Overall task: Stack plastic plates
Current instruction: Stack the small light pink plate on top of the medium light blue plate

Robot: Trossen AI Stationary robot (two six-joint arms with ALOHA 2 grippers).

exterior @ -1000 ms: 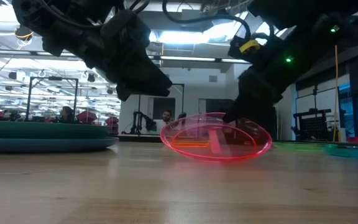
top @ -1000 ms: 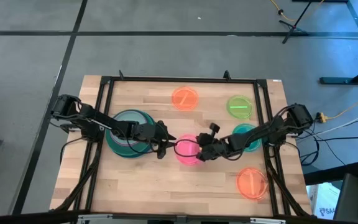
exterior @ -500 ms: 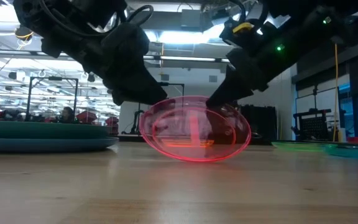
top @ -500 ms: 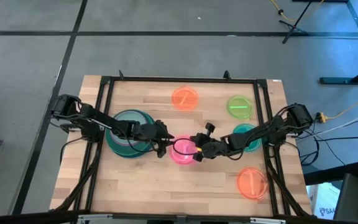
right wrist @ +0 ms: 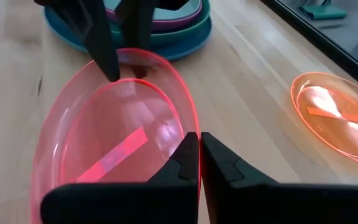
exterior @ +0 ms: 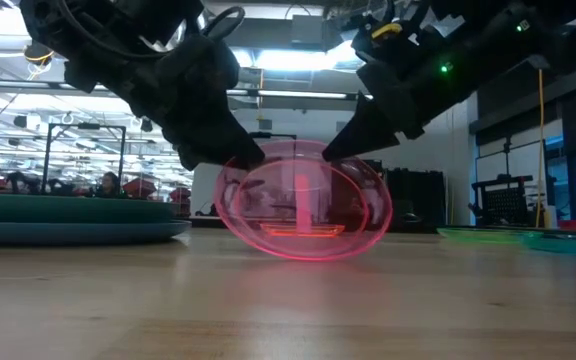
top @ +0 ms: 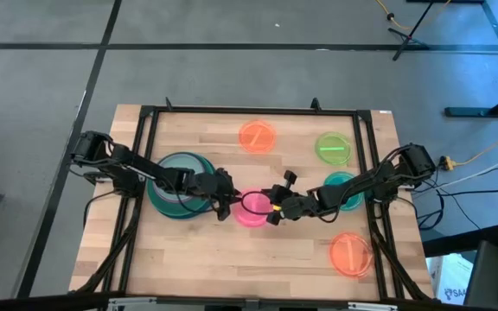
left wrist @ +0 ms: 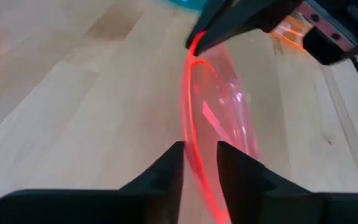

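A wooden table [top: 188,250] seen from above, with two dark robot arms meeting at its middle. Between them a small pink plate [exterior: 303,200] stands tilted almost on edge, its lower rim on the wood. The right gripper [right wrist: 199,163] has its jaws pressed together on the plate's right rim, propping it up. The left gripper [left wrist: 199,163] straddles the opposite rim with its jaws a little apart, one finger on each side of the edge; whether they already pinch it cannot be told.

At the left of the table sits the stack [top: 180,186]: a large teal-blue plate at the bottom with green and magenta plates on it, so the larger plates look already gathered.

Still loose on the table are an orange plate [top: 258,136] at the far middle, a lime plate [top: 333,148] at the far right, a teal plate [top: 346,188] on the right, partly under the right arm, and a second orange plate [top: 350,253] at the near right.

By this view the job is about half done: the pink plate is mid-handover, and four more remain to be stacked.
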